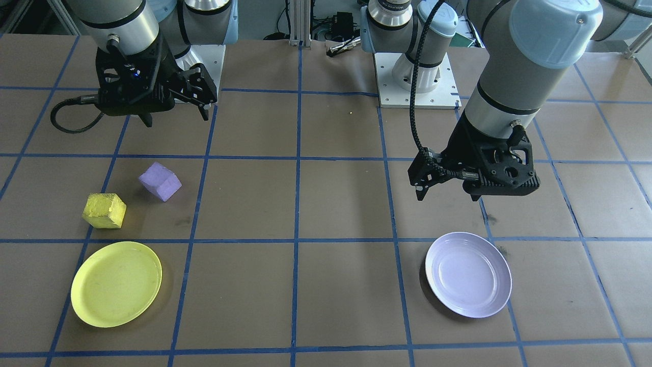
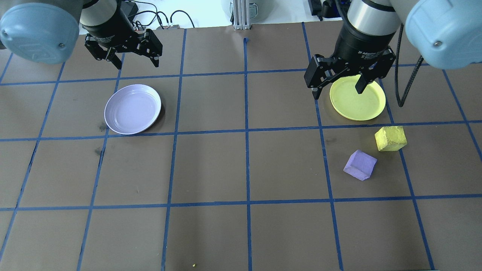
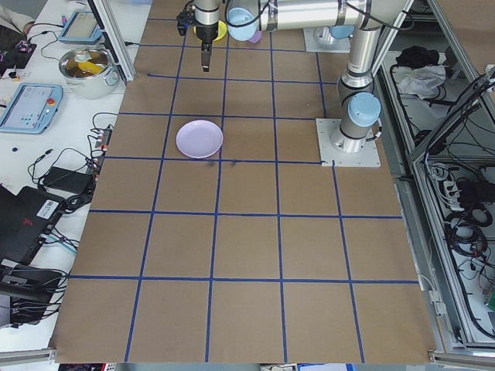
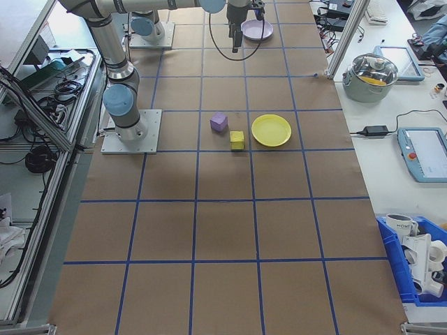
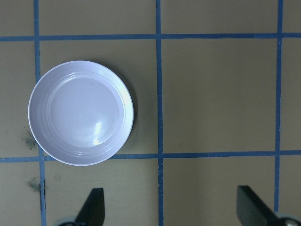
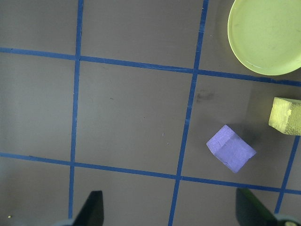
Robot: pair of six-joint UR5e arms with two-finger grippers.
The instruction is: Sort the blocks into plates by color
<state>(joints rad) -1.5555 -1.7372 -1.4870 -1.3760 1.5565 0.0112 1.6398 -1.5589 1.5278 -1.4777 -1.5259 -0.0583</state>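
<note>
- Brown paper with blue tape lines covers the table [image 1: 336, 204] in the front-facing view, which holds two plates, two blocks and two grippers. The left gripper [image 1: 424, 181] hangs with fingers spread wide and nothing between them; the lavender plate [image 1: 468, 274] lies on the table below and just past its fingertips. The right gripper [image 1: 196, 97] is likewise spread and empty, and the purple block [image 1: 160, 181] sits nearest its fingers, with the yellow block [image 1: 104, 210] just beyond that and the yellow plate [image 1: 116, 283] farthest.
- Overhead view: the same count, two of each. The right gripper's fingers [image 2: 315, 88] hang high above the table, only appearing to overlap the yellow plate, apart from both blocks. The two blocks lie near each other without touching, neither on a plate.
- Exterior left view: one lavender plate shows in the open; the far gripper is too small to judge.
- Exterior right view: one purple block, one yellow block and one yellow plate sit in a row, the yellow block just beside the plate.
- Left wrist view: two dark fingertips [image 5: 94, 207] stand wide at the bottom edge, with the single lavender plate ahead of the left-hand one.
- Right wrist view: two fingertips [image 6: 91, 207] stand wide apart; the purple block lies ahead of them, nearer the right-hand one, with the yellow block and yellow plate further on.
</note>
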